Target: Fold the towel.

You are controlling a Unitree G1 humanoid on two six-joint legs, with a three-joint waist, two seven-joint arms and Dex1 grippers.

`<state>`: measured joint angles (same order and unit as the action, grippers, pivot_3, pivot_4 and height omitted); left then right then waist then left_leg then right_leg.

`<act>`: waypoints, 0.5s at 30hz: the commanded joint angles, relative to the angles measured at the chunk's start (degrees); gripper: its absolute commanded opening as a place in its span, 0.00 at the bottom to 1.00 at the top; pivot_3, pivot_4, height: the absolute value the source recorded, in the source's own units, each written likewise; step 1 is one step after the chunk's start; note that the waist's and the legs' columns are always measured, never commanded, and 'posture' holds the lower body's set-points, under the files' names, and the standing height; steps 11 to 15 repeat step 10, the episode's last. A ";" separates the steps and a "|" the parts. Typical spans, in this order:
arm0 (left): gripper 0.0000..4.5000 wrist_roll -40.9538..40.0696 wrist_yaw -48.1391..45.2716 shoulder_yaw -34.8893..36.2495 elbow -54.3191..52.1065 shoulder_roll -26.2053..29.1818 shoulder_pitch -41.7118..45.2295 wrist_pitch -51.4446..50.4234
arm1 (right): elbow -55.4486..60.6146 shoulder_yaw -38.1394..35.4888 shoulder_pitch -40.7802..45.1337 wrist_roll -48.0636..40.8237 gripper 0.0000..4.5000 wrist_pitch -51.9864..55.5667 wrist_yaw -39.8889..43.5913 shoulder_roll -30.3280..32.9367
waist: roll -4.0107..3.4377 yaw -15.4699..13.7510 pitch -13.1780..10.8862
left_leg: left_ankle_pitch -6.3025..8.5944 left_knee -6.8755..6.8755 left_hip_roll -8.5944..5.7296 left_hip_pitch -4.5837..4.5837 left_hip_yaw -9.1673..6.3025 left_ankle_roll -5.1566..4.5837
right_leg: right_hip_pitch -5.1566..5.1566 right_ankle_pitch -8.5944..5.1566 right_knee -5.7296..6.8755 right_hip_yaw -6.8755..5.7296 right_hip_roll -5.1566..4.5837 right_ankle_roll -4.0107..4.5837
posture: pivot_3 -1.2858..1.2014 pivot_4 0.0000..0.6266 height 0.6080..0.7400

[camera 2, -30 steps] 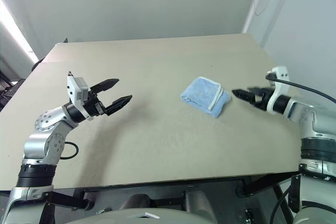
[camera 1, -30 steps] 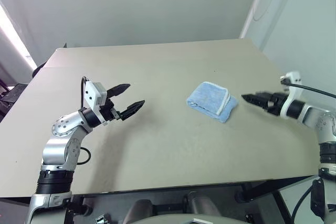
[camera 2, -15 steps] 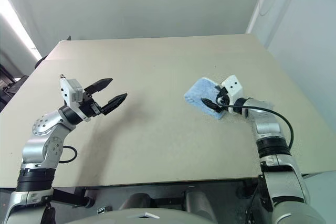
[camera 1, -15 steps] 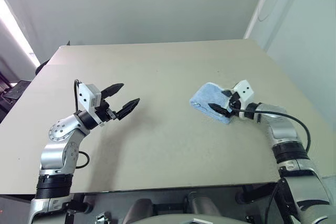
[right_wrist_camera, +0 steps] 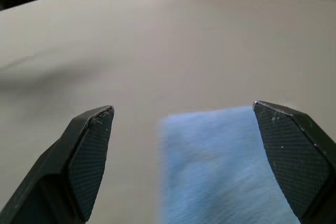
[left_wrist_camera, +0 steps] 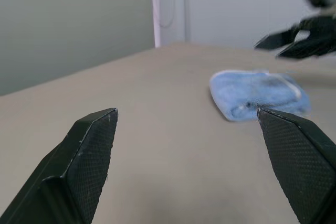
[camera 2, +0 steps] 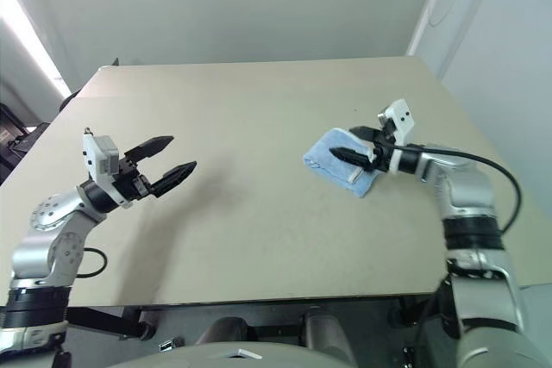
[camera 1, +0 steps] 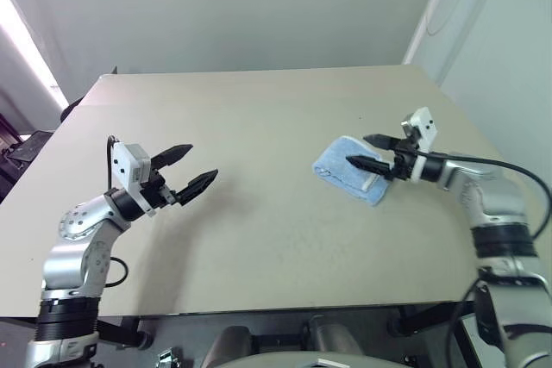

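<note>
The towel [camera 1: 345, 167] is a small light blue cloth with white edging, lying folded in a thick bundle on the right half of the tan table [camera 1: 259, 109]. My right gripper [camera 1: 358, 150] hovers just over the towel's right side, pointing left, open, with nothing between its fingers. The right wrist view looks down on the towel [right_wrist_camera: 226, 166] between the spread fingers [right_wrist_camera: 86, 150]. My left gripper [camera 1: 202, 162] stands open and empty above the table's left side, pointing toward the towel [left_wrist_camera: 257, 95] from far off.
The table's right edge [camera 1: 483, 161] runs close behind my right arm. Bare tabletop lies between the two grippers. A white wall and a corner [camera 1: 427, 15] stand beyond the far edge.
My right gripper swung in from the table's right side to the towel and now hovers over it, still open. The left gripper drew back slightly to the left. The camera shifted too.
</note>
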<state>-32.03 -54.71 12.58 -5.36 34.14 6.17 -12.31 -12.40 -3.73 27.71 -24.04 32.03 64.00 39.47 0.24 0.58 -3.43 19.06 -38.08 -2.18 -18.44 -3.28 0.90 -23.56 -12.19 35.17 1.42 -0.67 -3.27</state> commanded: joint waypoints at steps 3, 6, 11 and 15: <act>1.00 -1.70 -7.51 -1.09 -2.34 6.31 -1.97 -4.79 | 9.07 3.51 -2.66 -2.58 0.99 7.46 3.75 2.85 | -0.01 0.61 -0.01 | 0.00 -0.02 0.02 0.06 0.15 0.00 | 0.01 -0.11 0.05 0.06 0.03 0.18 | 0.52 0.00 1.00; 1.00 -1.39 -8.27 -1.33 -2.64 8.11 -2.53 -6.17 | 9.23 3.35 -3.12 -2.55 0.99 7.87 3.16 2.89 | -0.02 0.47 -0.02 | 0.00 -0.03 0.03 0.11 0.15 0.00 | 0.02 -0.13 0.06 0.03 0.06 0.20 | 0.52 0.00 1.00; 1.00 -0.99 -8.97 -1.56 -2.61 8.77 -2.52 -6.83 | 9.22 4.28 -2.91 -1.82 0.99 7.63 2.99 2.55 | 0.01 0.29 -0.04 | 0.00 -0.05 0.03 0.07 0.13 0.00 | 0.01 -0.12 0.03 0.01 0.05 0.19 | 0.52 0.00 1.00; 1.00 -0.99 -8.97 -1.56 -2.61 8.77 -2.52 -6.83 | 9.22 4.28 -2.91 -1.82 0.99 7.63 2.99 2.55 | 0.01 0.29 -0.04 | 0.00 -0.05 0.03 0.07 0.13 0.00 | 0.01 -0.12 0.03 0.01 0.05 0.19 | 0.52 0.00 1.00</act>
